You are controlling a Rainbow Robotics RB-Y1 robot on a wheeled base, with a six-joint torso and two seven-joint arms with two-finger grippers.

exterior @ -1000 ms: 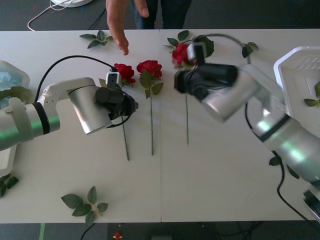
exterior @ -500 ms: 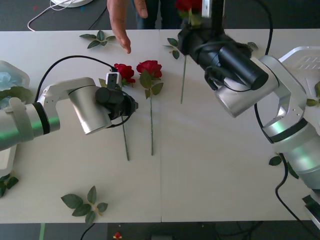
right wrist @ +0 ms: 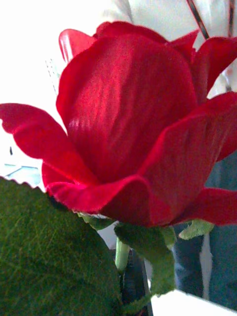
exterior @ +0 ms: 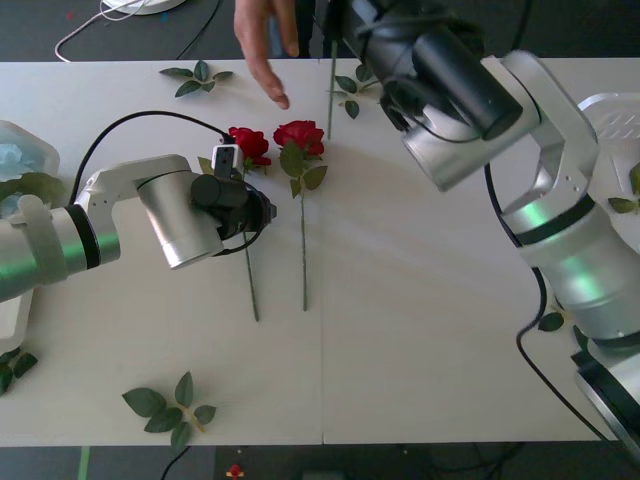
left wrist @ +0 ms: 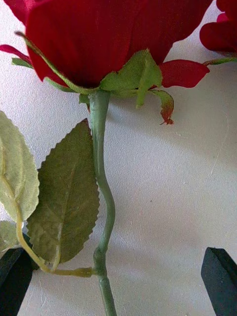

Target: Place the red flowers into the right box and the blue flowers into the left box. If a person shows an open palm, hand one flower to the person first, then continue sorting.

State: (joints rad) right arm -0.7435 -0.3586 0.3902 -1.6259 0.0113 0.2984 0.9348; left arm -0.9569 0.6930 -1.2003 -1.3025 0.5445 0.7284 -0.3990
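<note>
Movement first: my right arm [exterior: 520,150] has swung up and across the counter [exterior: 420,330] in the last second, from low over the surface to the far edge just beside the open palm [exterior: 262,42]. With it has gone the lifted rose [right wrist: 133,123], which I already held a second ago. Its stem [exterior: 329,90] now hangs free, clear of the counter, a little to the right of the palm. I read this as the hand-over coming before any sorting, so the right box [exterior: 600,125], well away from the palm, must wait.

My right fingers [exterior: 338,14] are clenched on that rose, judging by how it rides up with them.

My left fingers [left wrist: 219,279] have not moved. They are spread wide either side of the stem of another rose [exterior: 249,143] lying near the palm, touching nothing. A third rose [exterior: 299,135] lies beside it.

The lifted bloom crowds my right wrist camera, so I cannot see the grip itself. The palm's wrist runs off the frame. The left box [exterior: 14,140], far from the palm, is half cut off.
</note>
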